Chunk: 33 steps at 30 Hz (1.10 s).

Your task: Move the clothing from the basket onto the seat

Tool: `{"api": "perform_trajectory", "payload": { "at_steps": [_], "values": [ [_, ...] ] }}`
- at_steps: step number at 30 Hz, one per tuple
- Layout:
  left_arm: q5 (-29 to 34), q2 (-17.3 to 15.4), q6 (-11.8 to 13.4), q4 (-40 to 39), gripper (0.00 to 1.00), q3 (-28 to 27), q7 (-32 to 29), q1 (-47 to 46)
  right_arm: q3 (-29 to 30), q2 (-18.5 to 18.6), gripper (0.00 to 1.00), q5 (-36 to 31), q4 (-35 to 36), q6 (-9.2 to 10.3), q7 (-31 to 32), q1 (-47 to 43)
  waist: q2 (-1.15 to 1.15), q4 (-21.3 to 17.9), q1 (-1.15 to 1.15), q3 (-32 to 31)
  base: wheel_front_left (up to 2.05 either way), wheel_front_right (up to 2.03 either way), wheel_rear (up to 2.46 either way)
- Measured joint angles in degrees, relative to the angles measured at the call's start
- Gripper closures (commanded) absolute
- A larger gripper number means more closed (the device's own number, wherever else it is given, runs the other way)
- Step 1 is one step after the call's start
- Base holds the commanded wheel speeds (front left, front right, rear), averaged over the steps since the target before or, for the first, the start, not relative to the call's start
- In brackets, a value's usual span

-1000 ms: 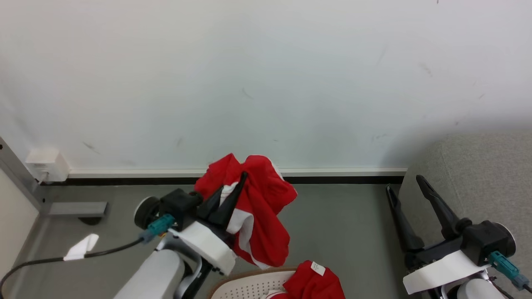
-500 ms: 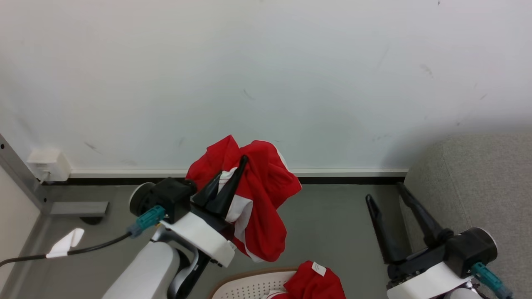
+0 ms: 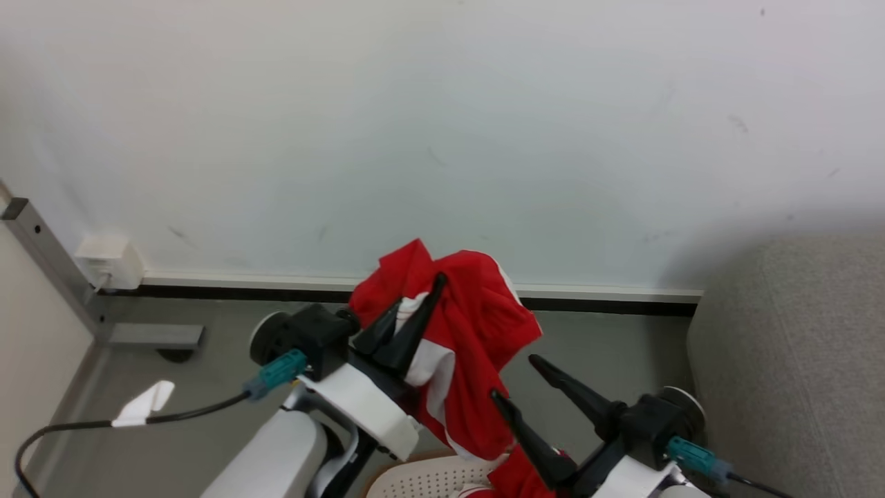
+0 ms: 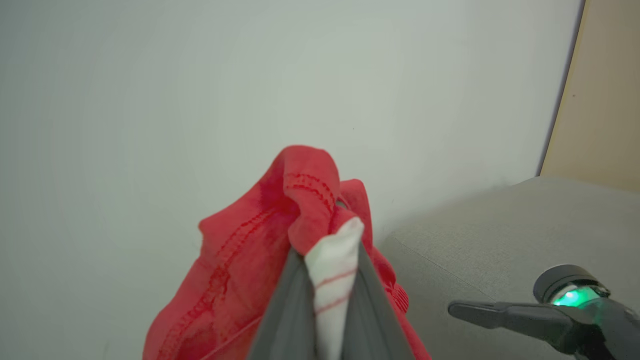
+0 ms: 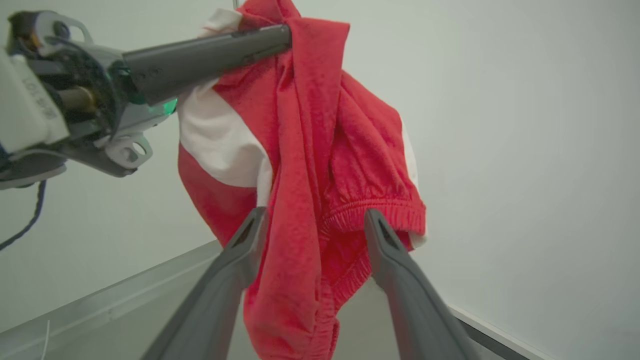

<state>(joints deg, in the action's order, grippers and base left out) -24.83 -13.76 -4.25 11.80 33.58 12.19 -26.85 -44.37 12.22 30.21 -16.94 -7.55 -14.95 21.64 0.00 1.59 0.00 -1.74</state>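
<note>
A red garment (image 3: 477,346) with white panels hangs in the air above the floor, with my left gripper (image 3: 418,294) shut on its bunched top. In the left wrist view the left gripper (image 4: 327,240) pinches a white striped fold. My right gripper (image 3: 515,377) is open, and in its wrist view its two fingertips stand either side of the garment's (image 5: 320,150) lower part at the elastic waistband. The white basket (image 3: 422,477) shows at the bottom edge, with more red cloth (image 3: 515,483) in it, partly hidden by the right gripper. The grey seat (image 3: 795,346) is at the right.
A pale wall with a white and black baseboard (image 3: 608,297) runs behind. On the left are a wall socket (image 3: 107,261), a grey metal post (image 3: 48,266) and a black cable (image 3: 138,418) with a white tag. Grey floor (image 3: 608,353) lies between garment and seat.
My right gripper has swung left from beside the seat to the hanging garment. The left gripper keeps its hold. The camera has shifted a little.
</note>
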Motion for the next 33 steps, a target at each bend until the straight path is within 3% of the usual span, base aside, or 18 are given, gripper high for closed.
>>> {"api": "perform_trajectory", "payload": {
  "at_steps": [11,17,23,24,25,26,27,33],
  "values": [
    [0.0,2.1,-1.3,0.6,1.00,4.4,0.0,-0.1,-9.9,-2.3,0.00,7.8,-10.6,0.00,0.0,7.5,0.00,4.5,0.00,-0.3,0.00,0.00,0.00],
    [-0.3,3.3,-1.8,0.3,1.00,6.7,-0.6,-0.1,-12.6,-3.9,0.00,10.7,-17.2,0.00,0.0,8.8,0.00,7.0,0.00,-0.7,0.00,0.00,0.00],
    [-0.5,3.7,-2.0,-0.5,1.00,8.0,-1.0,-0.1,-12.4,-4.9,0.00,11.7,-18.7,0.00,0.0,9.8,0.00,8.4,0.00,-0.9,0.00,0.00,0.00],
    [-0.8,3.6,-2.0,-0.5,1.00,8.0,-1.1,-0.1,-12.5,-5.0,0.32,11.9,-18.7,0.00,0.0,9.8,0.00,8.4,0.00,-0.9,0.00,0.00,0.00],
    [-1.0,3.6,-2.0,-0.5,1.00,8.0,-1.1,-0.1,-12.6,-5.0,0.56,12.2,-18.7,0.00,0.0,9.8,0.00,8.5,0.00,-0.9,0.00,0.00,0.00],
    [-1.0,3.5,-2.0,-0.5,1.00,8.0,-1.1,-0.1,-12.7,-5.0,0.72,12.3,-18.7,0.00,0.0,9.8,0.00,8.5,0.00,-0.9,0.00,0.00,0.00],
    [-1.1,3.4,-2.0,-0.5,1.00,8.0,-1.1,-0.1,-12.7,-5.0,1.00,12.6,-18.6,0.00,0.0,9.8,0.00,8.5,0.00,-0.9,0.00,0.00,0.00],
    [-1.9,3.2,-1.6,-0.2,1.00,7.5,-1.0,0.3,-8.5,-4.4,1.00,12.8,-15.8,0.00,0.0,8.9,0.00,7.9,0.00,-0.9,0.00,0.00,0.00]
  ]
}}
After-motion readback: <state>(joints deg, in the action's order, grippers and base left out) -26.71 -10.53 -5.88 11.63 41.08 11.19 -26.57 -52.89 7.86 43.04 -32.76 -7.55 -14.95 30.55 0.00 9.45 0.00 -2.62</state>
